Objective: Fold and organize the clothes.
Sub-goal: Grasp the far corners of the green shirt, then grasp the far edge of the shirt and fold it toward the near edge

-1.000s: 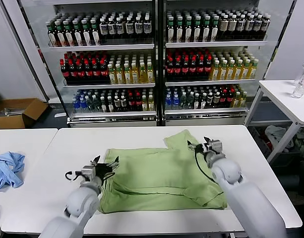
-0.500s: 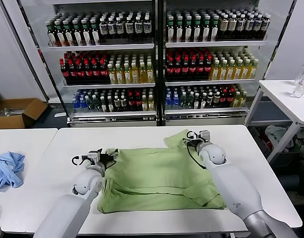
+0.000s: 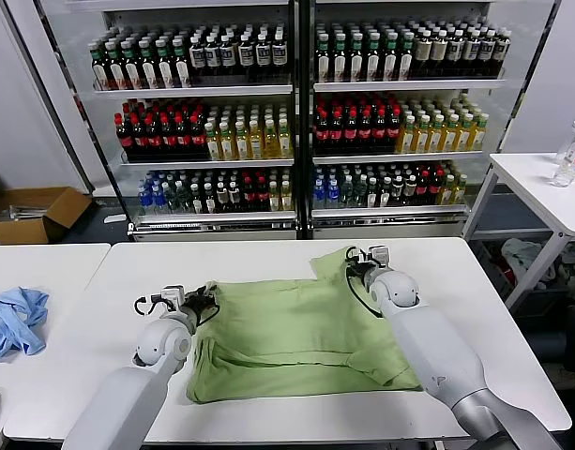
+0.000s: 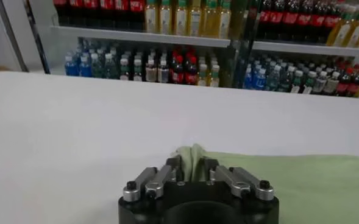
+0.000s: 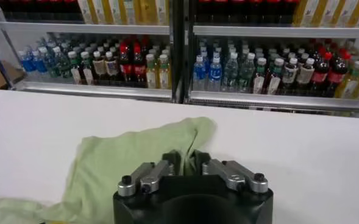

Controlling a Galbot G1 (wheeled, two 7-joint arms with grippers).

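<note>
White table (image 3: 512, 309) in front of stocked drink fridges (image 3: 296, 112). Left gripper (image 3: 204, 296) is pinched on the sage-green shirt (image 3: 296, 328) at its left edge, right gripper (image 3: 355, 262) clamped on the far right sleeve; both slid a bit to the left since half a second ago. Wrist views show soft cloth bunched between the fingers (image 4: 175, 167). The shirt lies spread and rumpled mid-table.
</note>
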